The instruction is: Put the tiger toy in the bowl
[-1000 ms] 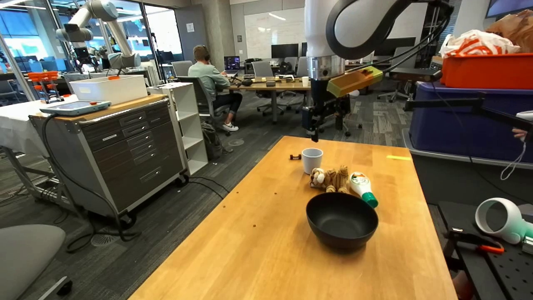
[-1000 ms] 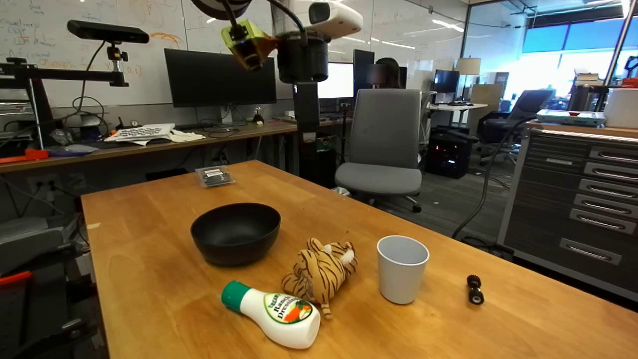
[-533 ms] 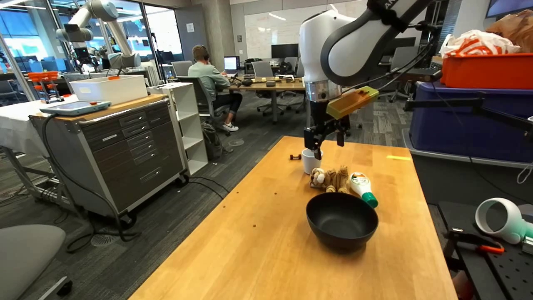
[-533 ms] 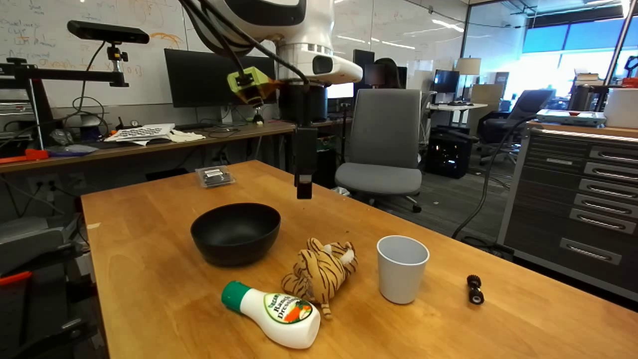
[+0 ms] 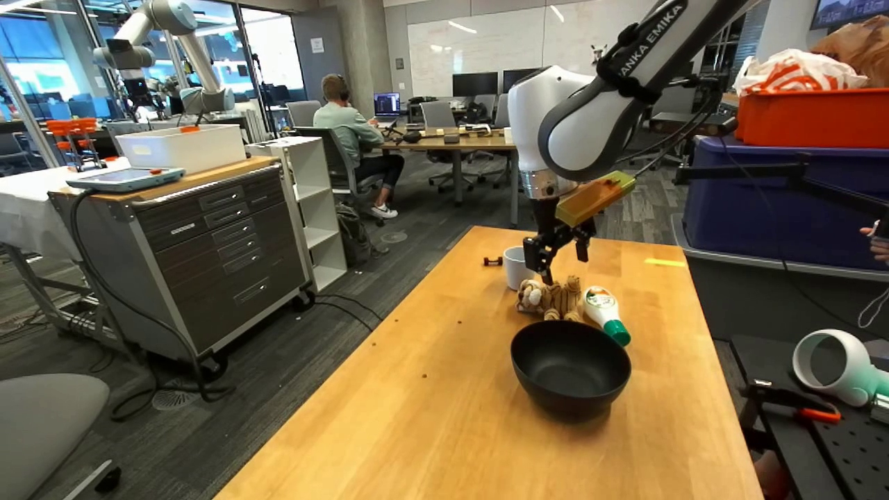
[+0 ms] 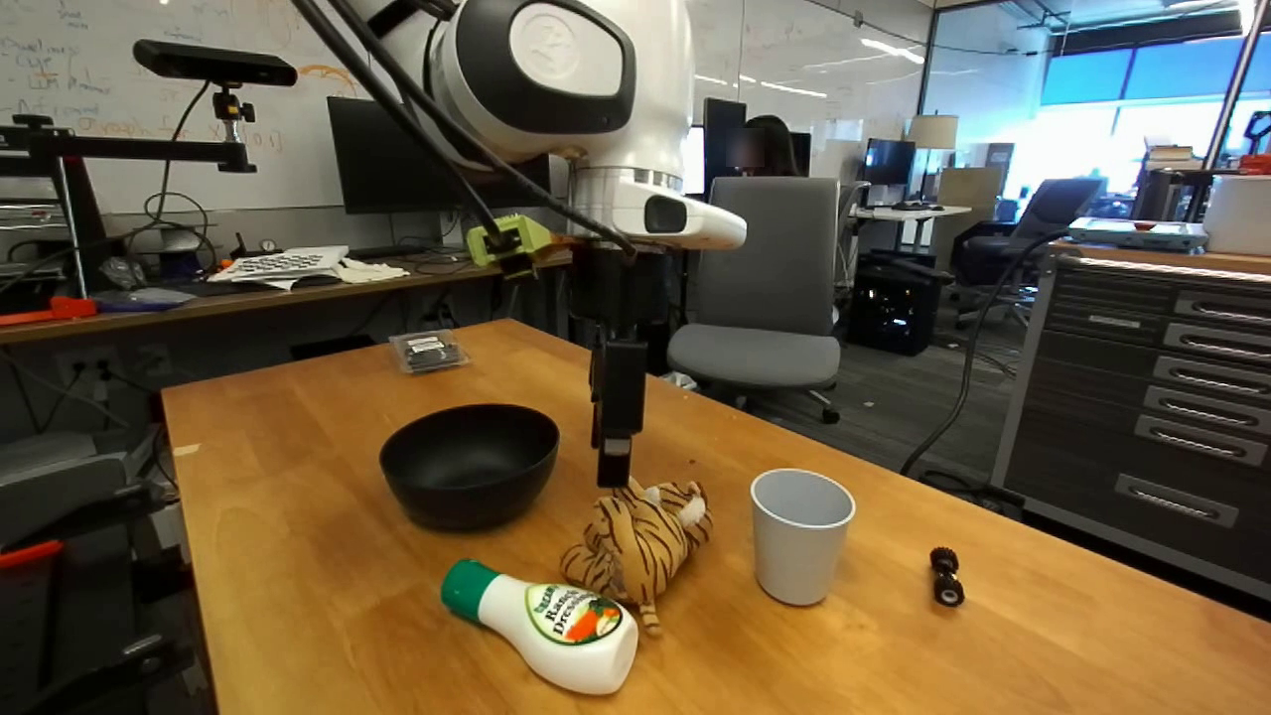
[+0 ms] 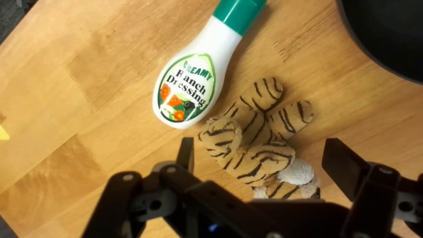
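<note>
One arm (image 5: 589, 132) hangs bent, gripper (image 7: 258, 150) pointing down, jaws spread wide above tiger toy (image 6: 635, 546); contact hard to judge. In an exterior view, bowl (image 6: 472, 504) sits left.

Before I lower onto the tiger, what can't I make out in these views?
Tiger toy: head end partly hidden by the end effector, wrist view.
Bowl: cut off by the wrist view's top and right edges.
Pale cup: one side partly covered by the end effector, in an exterior view.
Bottle label: wording too small to read in an exterior view.
</note>
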`<state>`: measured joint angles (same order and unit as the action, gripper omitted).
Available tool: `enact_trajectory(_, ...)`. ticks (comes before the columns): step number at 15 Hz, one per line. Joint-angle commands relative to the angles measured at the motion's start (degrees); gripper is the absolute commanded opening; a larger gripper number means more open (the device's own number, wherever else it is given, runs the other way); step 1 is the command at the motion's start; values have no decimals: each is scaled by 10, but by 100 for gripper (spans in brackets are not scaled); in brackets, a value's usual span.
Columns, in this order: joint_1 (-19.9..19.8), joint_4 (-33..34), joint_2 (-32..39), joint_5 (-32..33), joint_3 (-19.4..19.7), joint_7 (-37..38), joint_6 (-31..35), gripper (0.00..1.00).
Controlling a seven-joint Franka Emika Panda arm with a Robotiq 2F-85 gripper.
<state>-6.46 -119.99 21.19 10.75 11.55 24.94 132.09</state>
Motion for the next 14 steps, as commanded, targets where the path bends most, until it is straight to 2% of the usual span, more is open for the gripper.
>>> enact_trajectory(1,5,21,26,0,6,-20,9,100)
enact_trajectory(5,5,36,48,-7,5,-30,10,100)
enact_trajectory(6,4,39,48,-11,4,-32,7,75)
enact_trajectory(7,3,40,49,-12,4,-34,6,74)
enact_trajectory(8,3,42,49,-13,4,-35,6,68)
enact_trajectory(9,3,46,51,-13,3,-38,5,43)
enact_trajectory(10,3,45,51,-13,3,-39,5,43)
enact_trajectory(12,3,45,49,-12,3,-41,6,22)
enact_trajectory(13,3,45,49,-12,3,-42,7,15)
enact_trajectory(14,3,46,50,-12,3,-44,6,3)
